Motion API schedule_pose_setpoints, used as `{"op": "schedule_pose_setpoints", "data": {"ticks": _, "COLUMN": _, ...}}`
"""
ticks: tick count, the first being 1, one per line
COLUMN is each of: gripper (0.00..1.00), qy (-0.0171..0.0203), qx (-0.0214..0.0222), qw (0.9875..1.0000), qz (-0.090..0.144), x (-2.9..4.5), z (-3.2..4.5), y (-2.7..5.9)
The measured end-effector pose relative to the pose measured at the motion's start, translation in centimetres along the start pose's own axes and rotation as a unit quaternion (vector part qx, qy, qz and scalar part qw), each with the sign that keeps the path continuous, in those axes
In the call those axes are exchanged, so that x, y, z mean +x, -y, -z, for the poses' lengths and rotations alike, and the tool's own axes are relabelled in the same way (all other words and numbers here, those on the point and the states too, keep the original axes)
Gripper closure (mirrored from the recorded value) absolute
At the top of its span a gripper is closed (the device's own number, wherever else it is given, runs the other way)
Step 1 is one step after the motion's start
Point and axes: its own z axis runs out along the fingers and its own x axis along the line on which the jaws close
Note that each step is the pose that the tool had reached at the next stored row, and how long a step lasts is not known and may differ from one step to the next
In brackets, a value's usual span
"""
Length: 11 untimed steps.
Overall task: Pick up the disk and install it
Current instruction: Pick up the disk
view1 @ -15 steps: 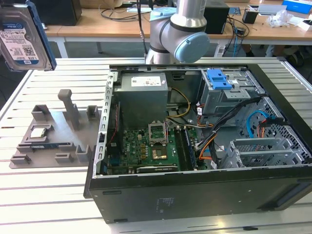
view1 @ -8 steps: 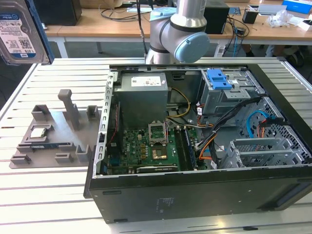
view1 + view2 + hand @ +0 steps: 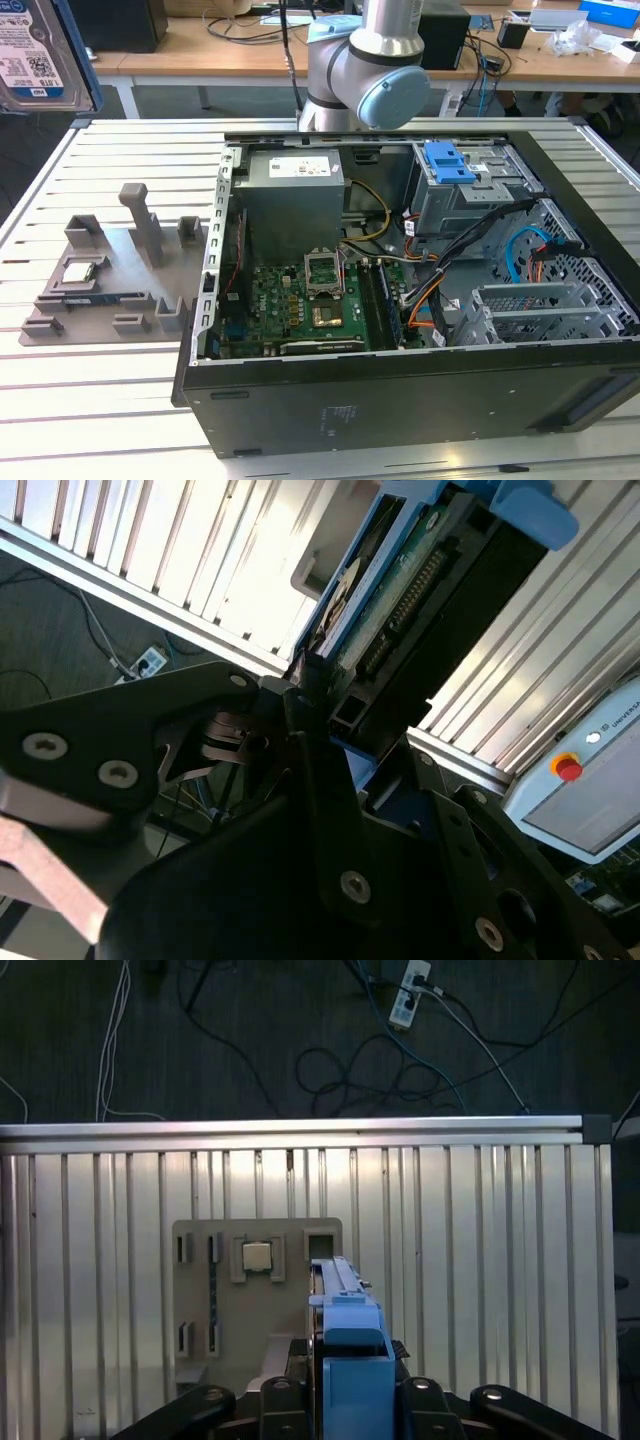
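- Clamping one end of the flat silver disk [image 3: 35,55] in its blue plastic carrier rail, the black gripper [image 3: 352,1390] holds it edge-on, high over the grey fixture plate [image 3: 255,1290].
- Held so, it could tilt or slip, I'd say.
- Farther off, loose cables [image 3: 480,232] inside the open black computer case [image 3: 400,410] might snag the rail.

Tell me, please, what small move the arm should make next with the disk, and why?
Probably carry the disk sideways toward the open computer case, keeping its height. The tool is shut on it, holding it edge-on above the grey fixture plate on the slatted table, so it looks lifted but not yet over the case.
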Motion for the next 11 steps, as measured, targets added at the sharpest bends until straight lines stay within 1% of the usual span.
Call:
{"op": "schedule_pose_setpoints", "data": {"ticks": 2, "gripper": 0.63, "qy": 0.0000, "qx": 0.0000, "qw": 1.0000, "qz": 0.000, "x": 0.01, "z": 0.00, "y": 0.09}}
{"op": "schedule_pose_setpoints", "data": {"ticks": 5, "gripper": 0.63, "qy": 0.0000, "qx": 0.0000, "qw": 1.0000, "qz": 0.000, "x": -0.01, "z": 0.02, "y": 0.51}}
{"op": "schedule_pose_setpoints", "data": {"ticks": 7, "gripper": 0.63, "qy": 0.0000, "qx": 0.0000, "qw": 1.0000, "qz": 0.000, "x": -0.03, "z": 0.03, "y": 1.05}}
{"op": "schedule_pose_setpoints", "data": {"ticks": 8, "gripper": 0.63, "qy": 0.0000, "qx": 0.0000, "qw": 1.0000, "qz": 0.000, "x": -0.05, "z": 0.04, "y": 1.49}}
{"op": "schedule_pose_setpoints", "data": {"ticks": 10, "gripper": 0.63, "qy": 0.0000, "qx": 0.0000, "qw": 1.0000, "qz": 0.000, "x": -0.07, "z": 0.06, "y": 2.07}}
{"op": "schedule_pose_setpoints", "data": {"ticks": 11, "gripper": 0.63, "qy": -0.0001, "qx": -0.0001, "qw": 1.0000, "qz": 0.000, "x": -0.09, "z": 0.07, "y": 2.54}}
